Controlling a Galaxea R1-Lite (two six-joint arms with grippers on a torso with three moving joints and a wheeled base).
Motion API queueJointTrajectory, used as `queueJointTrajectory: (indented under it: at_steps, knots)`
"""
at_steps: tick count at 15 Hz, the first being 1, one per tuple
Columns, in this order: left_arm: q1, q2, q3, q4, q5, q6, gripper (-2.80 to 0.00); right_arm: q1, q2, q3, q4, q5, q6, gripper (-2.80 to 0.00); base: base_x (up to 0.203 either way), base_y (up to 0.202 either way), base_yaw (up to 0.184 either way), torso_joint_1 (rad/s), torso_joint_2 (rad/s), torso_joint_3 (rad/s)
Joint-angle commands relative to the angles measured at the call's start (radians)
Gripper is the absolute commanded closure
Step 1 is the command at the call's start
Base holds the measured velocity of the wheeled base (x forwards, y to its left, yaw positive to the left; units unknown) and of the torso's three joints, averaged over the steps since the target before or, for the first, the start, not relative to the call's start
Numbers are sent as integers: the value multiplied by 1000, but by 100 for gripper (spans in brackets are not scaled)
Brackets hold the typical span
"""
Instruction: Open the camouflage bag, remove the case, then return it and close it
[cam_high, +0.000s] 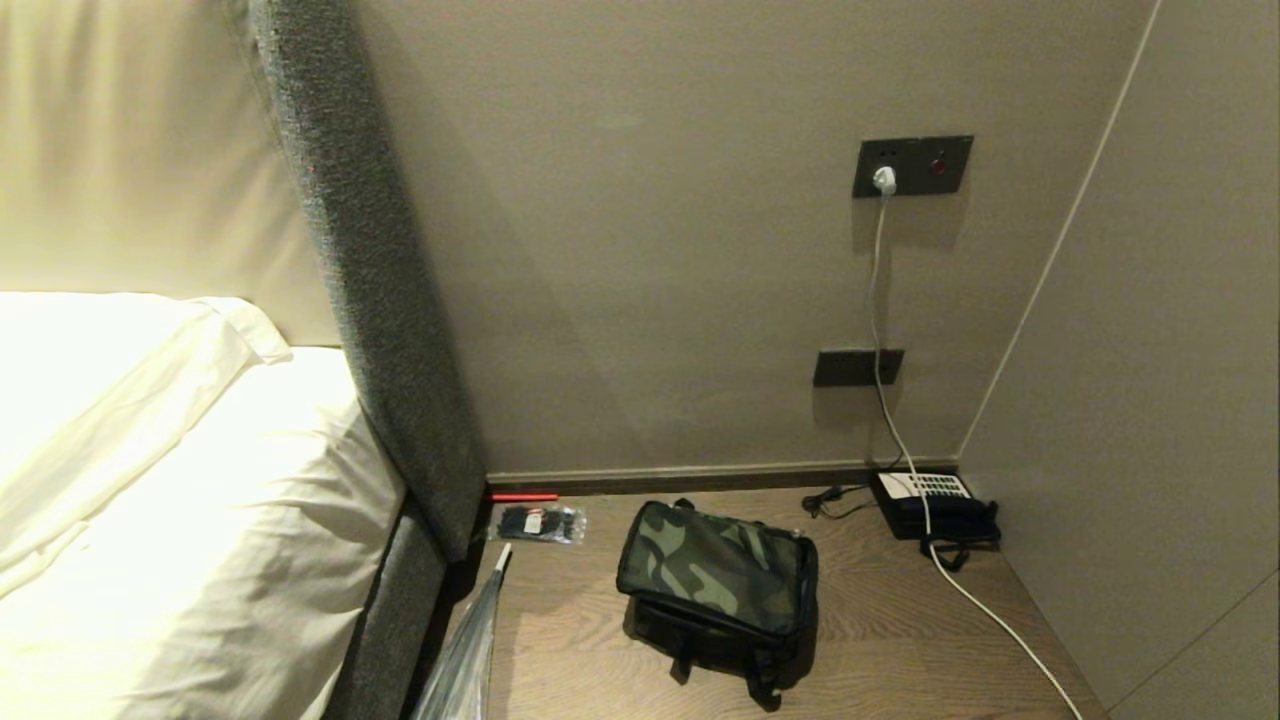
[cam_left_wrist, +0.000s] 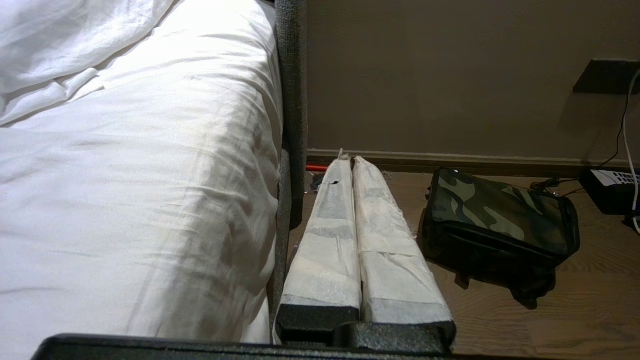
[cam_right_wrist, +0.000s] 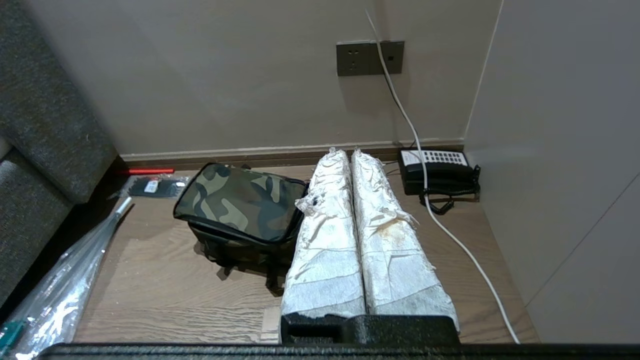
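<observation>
The camouflage bag (cam_high: 718, 580) sits zipped shut on the wooden bedside surface, its black straps hanging toward the front. It also shows in the left wrist view (cam_left_wrist: 500, 220) and the right wrist view (cam_right_wrist: 240, 205). The case is hidden. Neither arm appears in the head view. My left gripper (cam_left_wrist: 348, 159) hangs shut and empty by the bed's edge, with the bag off to one side. My right gripper (cam_right_wrist: 345, 151) is shut too, empty, held back from the surface with the bag beside it. White wrapping covers the fingers of both.
A black telephone (cam_high: 935, 505) with a white keypad stands in the back right corner, and a white cable (cam_high: 880, 300) runs past it from the wall socket. A clear packet of black items (cam_high: 540, 522) and a red pen (cam_high: 522, 495) lie back left. The bed (cam_high: 180, 520) is on the left.
</observation>
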Motion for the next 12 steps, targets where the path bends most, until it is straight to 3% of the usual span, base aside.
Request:
queueJointTrajectory:
  at_steps: [1,12]
  knots:
    - [0,-2,0,0,1,0,0,0,-29,14,0,-2,4,0,0,0,0,0,0,0]
    - [0,-2,0,0,1,0,0,0,-29,14,-2,-6,19,0,0,0,0,0,0,0]
